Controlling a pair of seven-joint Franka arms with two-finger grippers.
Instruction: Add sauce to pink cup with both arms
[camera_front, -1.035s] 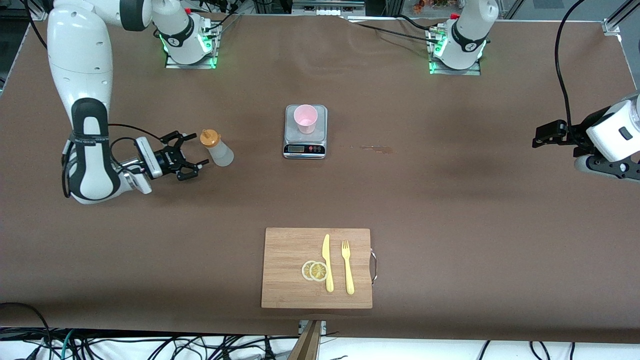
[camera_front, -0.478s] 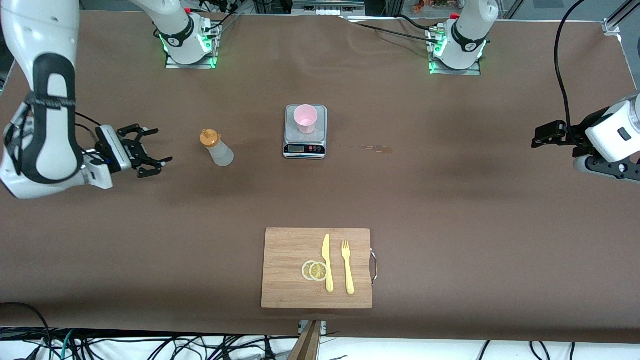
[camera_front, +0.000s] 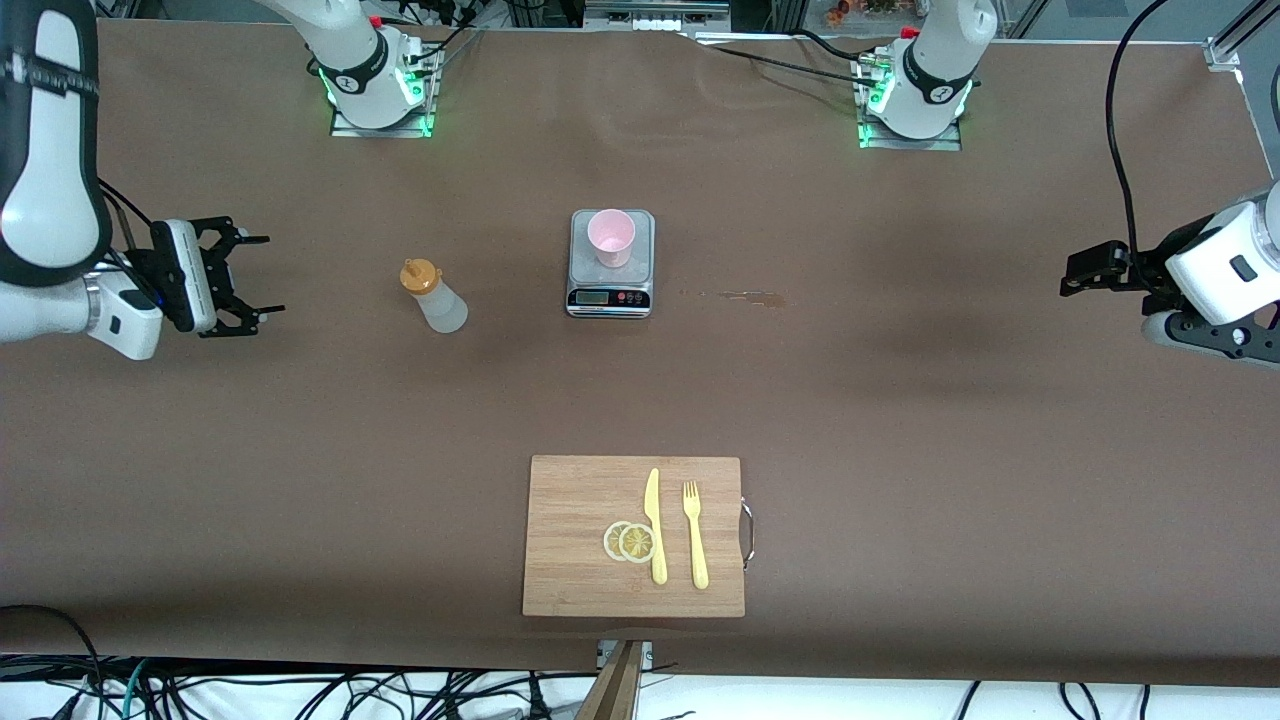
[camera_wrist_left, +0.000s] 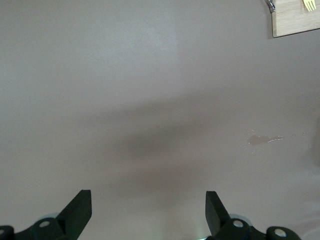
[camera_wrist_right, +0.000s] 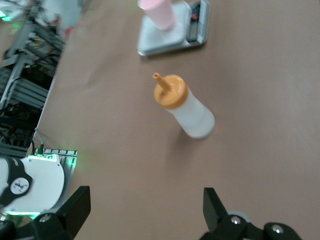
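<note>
Since earlier, your right gripper (camera_front: 245, 278) has backed away from the sauce bottle (camera_front: 433, 296), jaws spread, empty. Left gripper (camera_wrist_left: 148, 205) waits, jaws released. Pink cup (camera_front: 611, 236) sits on the scale (camera_front: 610, 295); bottle upright: pouring done or pending, undetermined.

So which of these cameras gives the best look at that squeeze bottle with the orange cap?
The right wrist view: the sauce bottle shows large there, nozzle and orange cap clear, standing on the table. The front view shows the bottle whole but small, beside the scale. The left wrist view shows none of it, just table and a corner of the cutting board with the fork tip.
</note>
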